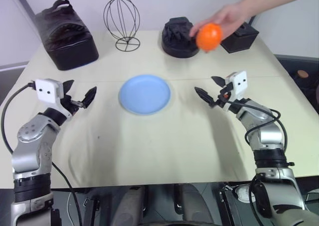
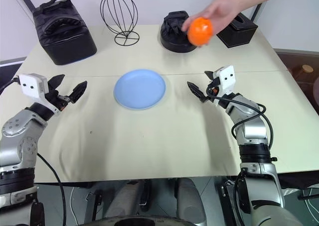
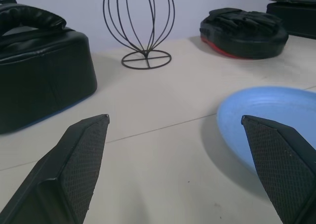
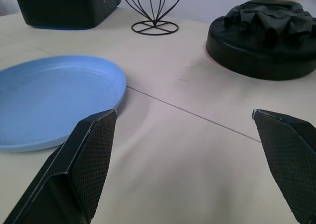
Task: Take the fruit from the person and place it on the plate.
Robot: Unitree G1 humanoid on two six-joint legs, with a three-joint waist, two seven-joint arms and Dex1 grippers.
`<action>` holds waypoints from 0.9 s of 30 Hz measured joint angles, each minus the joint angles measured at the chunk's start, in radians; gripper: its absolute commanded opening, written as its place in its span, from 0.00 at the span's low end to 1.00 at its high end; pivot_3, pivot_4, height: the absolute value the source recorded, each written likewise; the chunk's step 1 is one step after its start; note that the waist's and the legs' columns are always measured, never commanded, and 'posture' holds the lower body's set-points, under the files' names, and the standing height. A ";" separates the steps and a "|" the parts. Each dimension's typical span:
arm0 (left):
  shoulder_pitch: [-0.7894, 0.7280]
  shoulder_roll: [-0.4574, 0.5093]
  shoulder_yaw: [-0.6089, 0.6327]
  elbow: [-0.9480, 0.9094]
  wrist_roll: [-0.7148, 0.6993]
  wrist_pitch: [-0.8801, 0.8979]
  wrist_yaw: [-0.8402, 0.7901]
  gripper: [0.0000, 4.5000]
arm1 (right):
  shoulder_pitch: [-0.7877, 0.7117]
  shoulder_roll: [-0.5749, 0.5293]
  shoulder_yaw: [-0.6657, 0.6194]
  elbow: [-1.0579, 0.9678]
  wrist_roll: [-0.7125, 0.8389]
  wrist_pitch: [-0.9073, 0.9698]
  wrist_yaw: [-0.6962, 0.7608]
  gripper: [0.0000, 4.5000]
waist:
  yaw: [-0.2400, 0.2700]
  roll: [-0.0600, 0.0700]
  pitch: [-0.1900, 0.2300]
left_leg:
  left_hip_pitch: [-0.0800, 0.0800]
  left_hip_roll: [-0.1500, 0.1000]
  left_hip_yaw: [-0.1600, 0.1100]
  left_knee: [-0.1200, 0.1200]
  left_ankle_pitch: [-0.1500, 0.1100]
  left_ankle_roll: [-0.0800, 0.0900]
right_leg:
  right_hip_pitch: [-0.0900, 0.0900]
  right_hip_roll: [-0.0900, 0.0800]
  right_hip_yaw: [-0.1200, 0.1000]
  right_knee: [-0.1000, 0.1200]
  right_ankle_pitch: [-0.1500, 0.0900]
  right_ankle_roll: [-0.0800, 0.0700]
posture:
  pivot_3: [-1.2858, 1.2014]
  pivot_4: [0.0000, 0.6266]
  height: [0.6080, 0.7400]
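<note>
Person's hand (image 1: 227,18) dangles the small round orange fruit (image 1: 208,37) upper right, above my right gripper (image 1: 208,89), both jaws spread empty, so a mistimed grab probably drops it short of the round light-blue plate (image 1: 145,94) mid-counter.

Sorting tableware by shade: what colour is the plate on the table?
Plain light blue, no pattern. The plate shows best in the right eye view.

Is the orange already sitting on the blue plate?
No, the orange is up in the person's hand above the far side of the table, and the blue plate has nothing on it.
</note>
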 measured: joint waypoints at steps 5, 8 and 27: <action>-0.001 0.000 0.000 0.000 0.000 0.000 0.000 1.00 | 0.002 0.000 0.000 0.000 0.000 0.001 -0.002 1.00 | 0.000 0.000 0.000 | 0.000 0.000 0.000 0.000 0.000 0.000 | 0.000 0.000 0.000 0.000 0.000 0.000 | 0.52 0.24 1.00; -0.001 0.000 0.000 0.000 0.000 0.000 0.000 1.00 | 0.002 0.000 0.000 0.000 0.000 0.001 -0.002 1.00 | 0.000 0.000 0.000 | 0.000 0.000 0.000 0.000 0.000 0.000 | 0.000 0.000 0.000 0.000 0.000 0.000 | 0.52 0.24 1.00; -0.296 0.154 -0.219 -0.106 -0.250 0.213 -0.416 1.00 | 0.013 -0.006 -0.011 -0.096 0.004 0.050 -0.030 1.00 | -0.005 0.001 0.001 | 0.000 0.000 0.000 0.000 0.000 0.000 | 0.000 0.001 0.000 0.000 0.000 0.000 | 0.52 0.24 1.00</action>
